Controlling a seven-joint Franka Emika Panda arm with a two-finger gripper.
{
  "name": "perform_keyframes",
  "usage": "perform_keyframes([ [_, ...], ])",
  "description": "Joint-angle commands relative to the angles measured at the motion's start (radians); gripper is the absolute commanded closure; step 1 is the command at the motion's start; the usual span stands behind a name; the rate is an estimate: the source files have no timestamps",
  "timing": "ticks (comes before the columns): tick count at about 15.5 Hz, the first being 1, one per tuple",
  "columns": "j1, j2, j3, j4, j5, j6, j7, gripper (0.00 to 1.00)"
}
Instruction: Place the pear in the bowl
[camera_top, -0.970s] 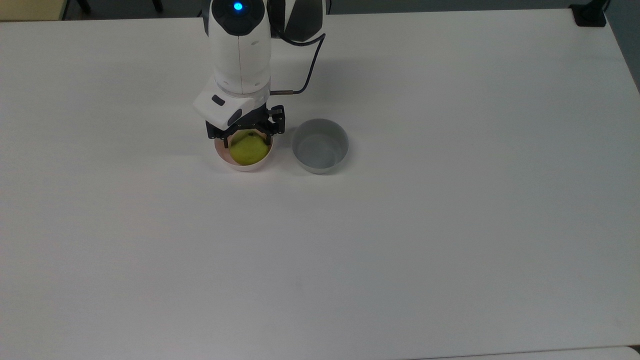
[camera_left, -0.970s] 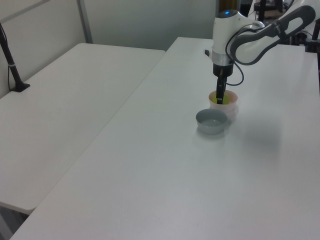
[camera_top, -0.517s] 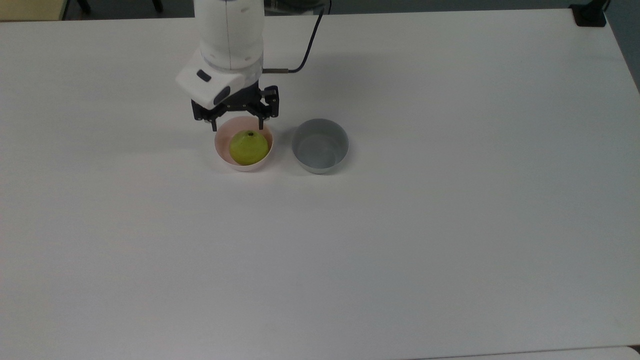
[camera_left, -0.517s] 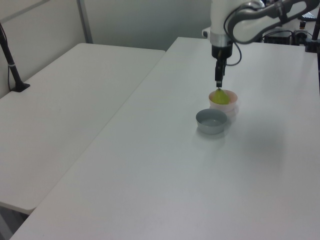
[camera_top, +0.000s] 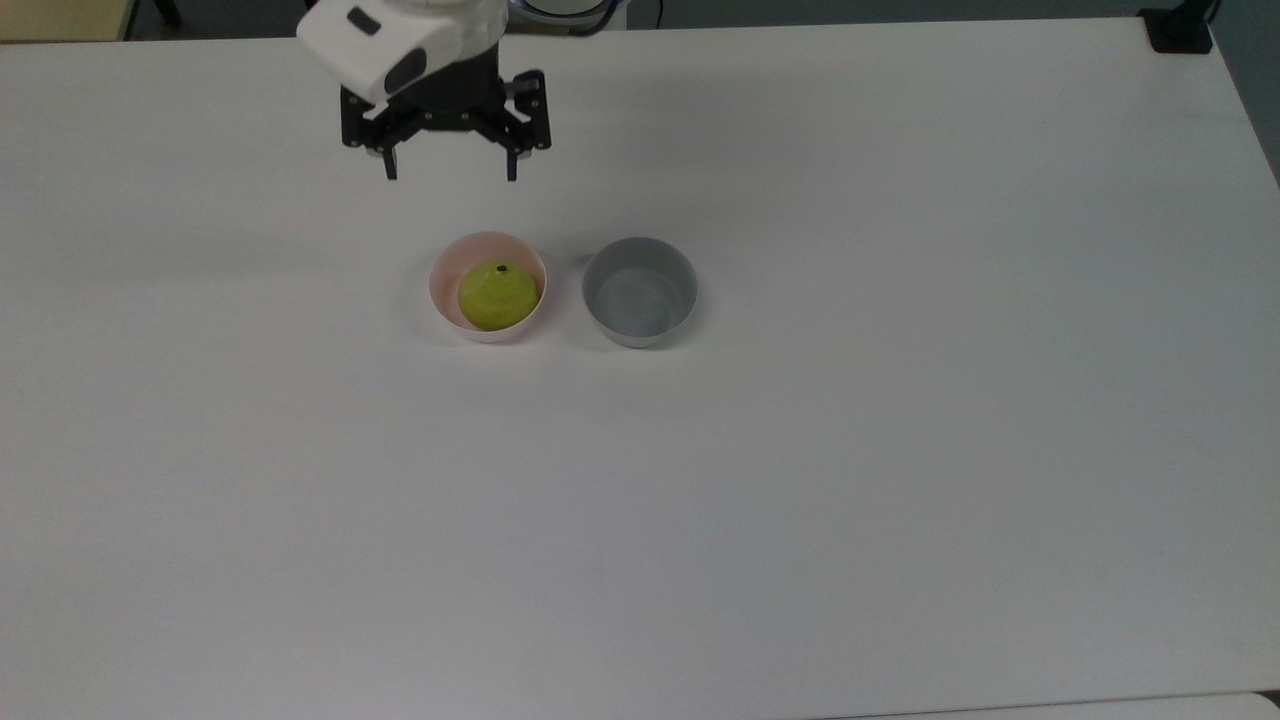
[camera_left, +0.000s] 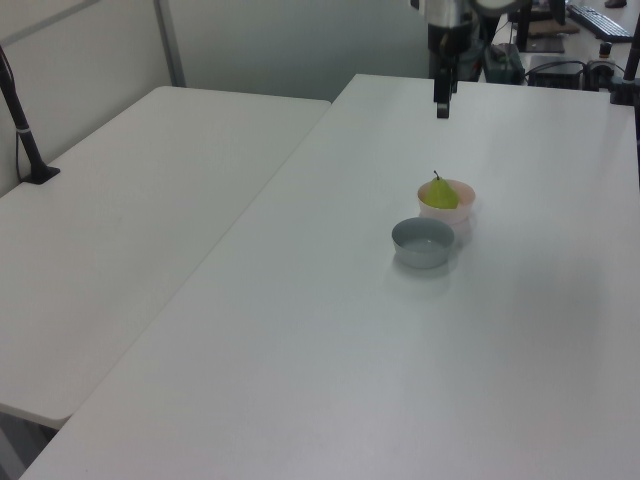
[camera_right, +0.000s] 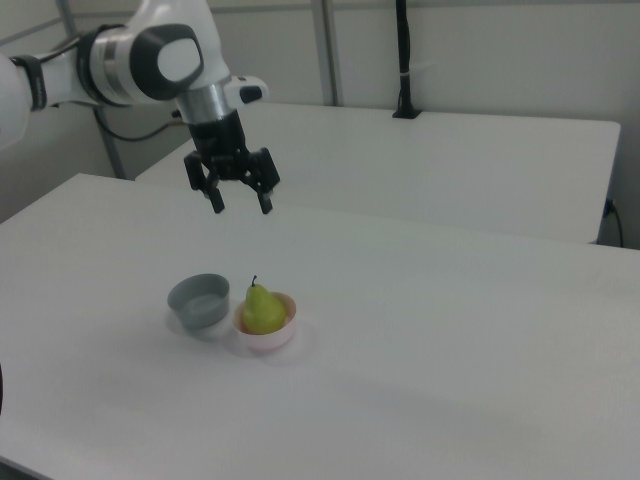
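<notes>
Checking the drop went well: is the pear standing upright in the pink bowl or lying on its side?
Upright. In the right view the pear sits in the pink bowl with its stem pointing up.

Pear sitting upright in the pale pink bowl on the white table.

The pear (camera_top: 497, 296) (camera_left: 442, 194) (camera_right: 262, 309) is yellow-green, wide at the base and narrowing to a top with a short dark stem pointing up; its upper half rises above the rim. It rests inside the pink bowl (camera_top: 446, 270) (camera_left: 462, 209) (camera_right: 284, 334), a small round bowl with smooth plain walls, standing upright on its base. In the top view the pear sits toward the lower right of the bowl, leaving a crescent of bare pink inner wall at the upper left.
</notes>
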Motion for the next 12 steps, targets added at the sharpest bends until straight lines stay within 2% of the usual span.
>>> perform_keyframes([
  [1,0.061,-0.041,-0.016,0.028,0.028,-0.053,0.016,0.0],
  [3,0.087,-0.067,-0.019,0.028,0.03,-0.071,0.016,0.0],
  [5,0.13,-0.085,-0.045,0.031,0.03,-0.103,0.017,0.0],
  [9,0.138,-0.11,-0.085,0.034,0.095,-0.163,0.028,0.0],
  [12,0.135,-0.128,-0.093,0.034,0.1,-0.182,0.031,0.0],
])
